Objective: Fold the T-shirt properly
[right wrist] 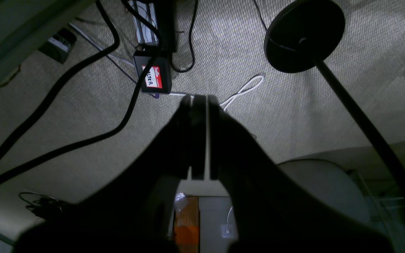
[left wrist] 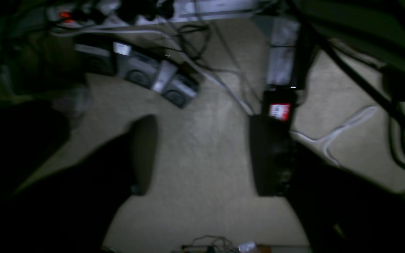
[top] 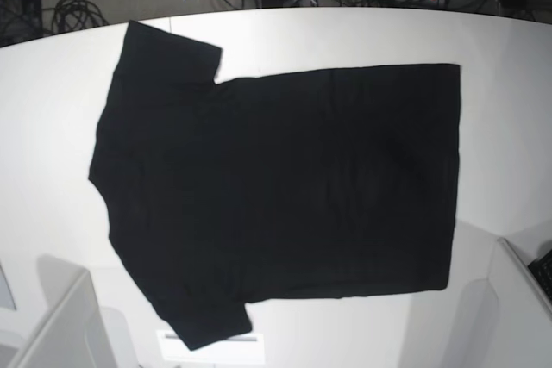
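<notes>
Desk [top: 509,118] first, since it sets the limits: white, rounded at the far edge, and nearly filled by the T-shirt [top: 285,187], which lies spread flat and unfolded, plain black face up, no print showing. Its long axis runs across the base view, with the neck end and both sleeves toward that view's left and the straight hem toward its right; one sleeve points to the far edge, the other to the near edge, where its tip lies close to the desk's rim. That near sleeve is the likeliest trouble: a careless drag toward the near side could pull it over the edge, and the cloth's own weight would then draw more after it. Black on black hides seams, so a pinch aimed at one layer may take two, and the fold would come out skewed. Both arms show at the far edge of the base view; both wrist cameras look down at carpet and cables, so both seem parked off the desk, well apart from the cloth. The left tool [left wrist: 200,154] stands a bit over half open and holds nothing, though that view is dim and blurred. The right tool [right wrist: 199,102] has its fingers pressed nearly together, empty.
</notes>
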You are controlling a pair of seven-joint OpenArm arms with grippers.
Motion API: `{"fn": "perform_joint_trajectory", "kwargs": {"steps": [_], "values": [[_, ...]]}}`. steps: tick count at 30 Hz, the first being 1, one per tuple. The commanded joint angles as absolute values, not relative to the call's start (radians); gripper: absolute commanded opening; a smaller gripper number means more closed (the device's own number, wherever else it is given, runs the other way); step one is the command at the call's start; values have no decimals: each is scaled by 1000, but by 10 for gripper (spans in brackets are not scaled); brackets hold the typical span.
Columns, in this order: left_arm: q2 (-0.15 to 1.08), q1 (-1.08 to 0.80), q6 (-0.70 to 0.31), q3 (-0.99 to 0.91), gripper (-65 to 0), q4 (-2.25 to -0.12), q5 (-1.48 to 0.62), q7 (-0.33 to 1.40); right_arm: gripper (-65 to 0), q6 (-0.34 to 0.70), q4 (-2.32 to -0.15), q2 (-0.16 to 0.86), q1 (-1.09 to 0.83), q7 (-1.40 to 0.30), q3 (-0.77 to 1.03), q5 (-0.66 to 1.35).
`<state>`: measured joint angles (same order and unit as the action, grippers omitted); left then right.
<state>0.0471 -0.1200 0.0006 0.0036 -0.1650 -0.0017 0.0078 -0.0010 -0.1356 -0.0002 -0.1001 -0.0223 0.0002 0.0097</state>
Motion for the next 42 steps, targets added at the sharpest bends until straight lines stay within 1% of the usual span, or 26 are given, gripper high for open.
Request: {"fn": "perform_joint_trajectory", "kwargs": {"steps": [1, 2, 3, 5, 6, 8, 9, 12, 24, 30, 35, 42], "values": [[51, -120, 5, 4, -245, -168, 1, 2, -650, -7, -139, 2, -104, -21, 2, 7], [51, -120, 5, 4, -263, -168, -5, 2, -650, -7, -139, 2, -104, -21, 4, 7], [51, -120, 5, 4, -301, -168, -5, 2, -650, -7, -140, 1, -104, -21, 4, 7], [51, -120, 5, 4, -410, -168, -5, 2, -650, -7, -140, -1, -107, -21, -1, 5], [51, -120, 5, 4, -474, -168, -5, 2, -650, -7, -140, -1, -113, -19, -2, 4], [51, -120, 5, 4, -601, -168, -5, 1, -650, -5, -162, -1, -130, 15, -2, 4], [51, -120, 5, 4, -650, -166, -5, 2, -650, -5, -173, -1, -143, 38, -4, 4], [51, -120, 5, -7, -650, -166, -5, -4, -650, -5, -179, 1, -156, 77, -4, 4], [53, -131, 5, -8, -650, -176, -5, -8, -650, -5, -177, 2, -160, 79, -5, 2], [51, -145, 5, 4, -650, -177, 4, -8, -650, -5, -180, 21, -156, 79, -5, 2], [58, -176, 5, 4, -650, -249, -1, -10, -650, -5, -182, 22, -154, 79, -5, 2], [58, -222, 5, 5, -650, -286, 5, -10, -650, -5, -188, 22, -188, 85, -5, 2]]}}
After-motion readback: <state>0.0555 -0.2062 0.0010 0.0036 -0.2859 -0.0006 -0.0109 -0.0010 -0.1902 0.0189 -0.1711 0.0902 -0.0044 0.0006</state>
